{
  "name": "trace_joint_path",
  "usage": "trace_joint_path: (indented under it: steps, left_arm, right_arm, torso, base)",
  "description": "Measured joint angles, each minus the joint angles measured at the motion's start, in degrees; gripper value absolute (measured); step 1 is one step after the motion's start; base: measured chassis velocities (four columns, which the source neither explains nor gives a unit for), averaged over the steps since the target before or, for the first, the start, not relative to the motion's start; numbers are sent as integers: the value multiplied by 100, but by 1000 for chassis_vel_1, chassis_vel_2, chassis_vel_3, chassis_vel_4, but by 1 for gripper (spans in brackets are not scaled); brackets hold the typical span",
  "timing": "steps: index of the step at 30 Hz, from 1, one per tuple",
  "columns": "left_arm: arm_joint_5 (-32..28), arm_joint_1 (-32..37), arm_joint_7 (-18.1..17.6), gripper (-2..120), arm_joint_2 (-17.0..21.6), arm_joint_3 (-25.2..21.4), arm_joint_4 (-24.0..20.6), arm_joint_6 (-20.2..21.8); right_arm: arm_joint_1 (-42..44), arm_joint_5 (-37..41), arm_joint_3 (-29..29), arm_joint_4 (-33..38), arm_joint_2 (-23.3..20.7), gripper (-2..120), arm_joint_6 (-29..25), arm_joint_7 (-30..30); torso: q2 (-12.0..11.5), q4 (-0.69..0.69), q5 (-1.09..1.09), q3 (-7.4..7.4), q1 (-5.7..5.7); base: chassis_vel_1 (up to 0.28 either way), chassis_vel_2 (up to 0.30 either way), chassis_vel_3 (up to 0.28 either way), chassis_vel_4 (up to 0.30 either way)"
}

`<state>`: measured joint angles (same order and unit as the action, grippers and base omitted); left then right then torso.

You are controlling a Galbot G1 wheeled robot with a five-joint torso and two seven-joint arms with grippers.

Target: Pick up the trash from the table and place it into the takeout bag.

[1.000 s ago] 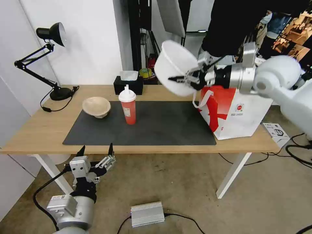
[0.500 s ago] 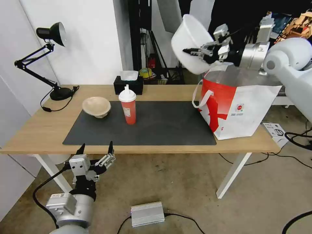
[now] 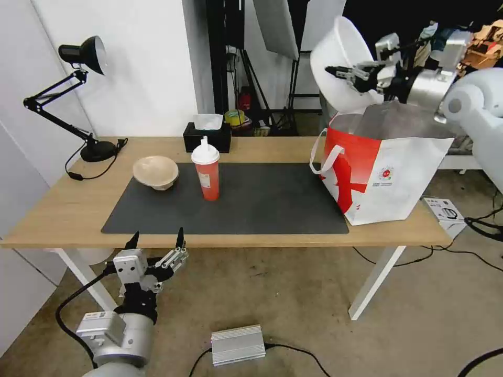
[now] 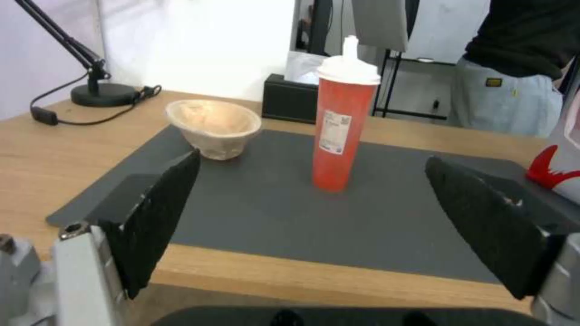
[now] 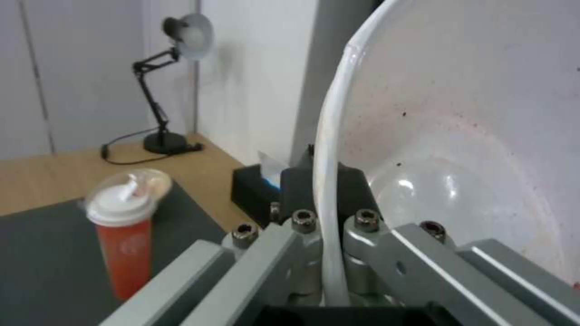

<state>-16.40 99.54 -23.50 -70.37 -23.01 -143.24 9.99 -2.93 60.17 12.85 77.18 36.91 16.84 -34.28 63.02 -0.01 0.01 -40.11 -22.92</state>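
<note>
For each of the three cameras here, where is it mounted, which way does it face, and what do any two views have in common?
Head: high on the robot, facing down at the table; right gripper holds the white bowl above the takeout bag, left gripper low.
Left wrist: below table edge, facing across it between open fingers.
Right wrist: faces along the clamped bowl rim.
Shared: red cup, seen by all.

Black desk lamp (image 3: pixel 78 94) at table's far left, black tissue box (image 3: pixel 207 136) behind, silver box (image 3: pixel 238 344) on floor
</note>
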Motion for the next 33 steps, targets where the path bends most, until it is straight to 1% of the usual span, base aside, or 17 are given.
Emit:
trace_joint_path:
  steps: [3, 12, 16, 22, 33]
  left_arm:
    - [4, 4, 15, 100, 7, -3, 0, -13]
    - [9, -5, 24, 100, 19, 20, 0, -43]
    - [17, -5, 24, 100, 21, 43, 0, -50]
    - [21, 15, 19, 100, 15, 42, 0, -54]
    - [45, 80, 10, 100, 3, -1, 0, -61]
  right_arm:
    - [248, -34, -145, -107, -56, 0, -22, -24]
    - [610, -121, -388, -222, -201, 0, -67, -103]
    - [752, -160, -483, -294, -240, 0, -84, -128]
    - [840, -168, -506, -429, -226, 0, -106, -151]
    - [1088, -154, -604, -645, -29, 0, -160, -128]
  torso:
    - [0, 1, 1, 0, 0]
    - [0, 1, 0, 0, 0]
    - [0, 0, 0, 0, 0]
    - [0, 1, -1, 0, 0]
    - [0, 1, -1, 0, 0]
  base:
    - [0, 0, 0, 0]
    - [0, 0, 0, 0]
    - [0, 0, 0, 0]
    - [0, 0, 0, 0]
    - [0, 0, 0, 0]
